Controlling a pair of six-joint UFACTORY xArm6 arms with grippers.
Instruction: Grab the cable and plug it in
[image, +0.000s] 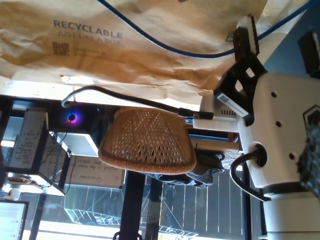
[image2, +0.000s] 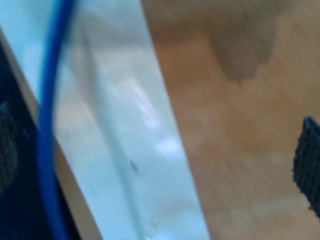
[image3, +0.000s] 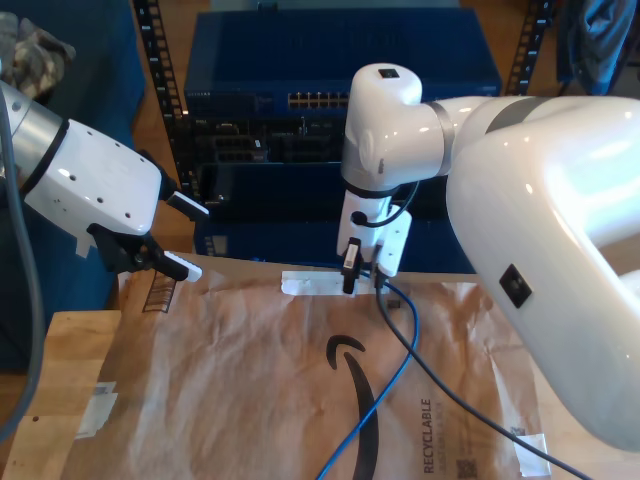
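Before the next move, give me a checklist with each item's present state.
1. Cable lying on the brown paper: ok.
2. My second gripper down at the cable, by the white tape: ok.
3. Second gripper's grip on the cable: not yet, the gripper is open.
4. Plug in sight: cannot tell.
5. Gripper at the exterior view's left open and apart from the cable: ok.
6. Rack ports visible: ok.

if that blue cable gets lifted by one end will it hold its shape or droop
Probably droop: the blue cable is thin and already lies in loose curves over the brown paper, so it looks floppy. It seems light, so the trailing length would likely drag and swing rather than resist.
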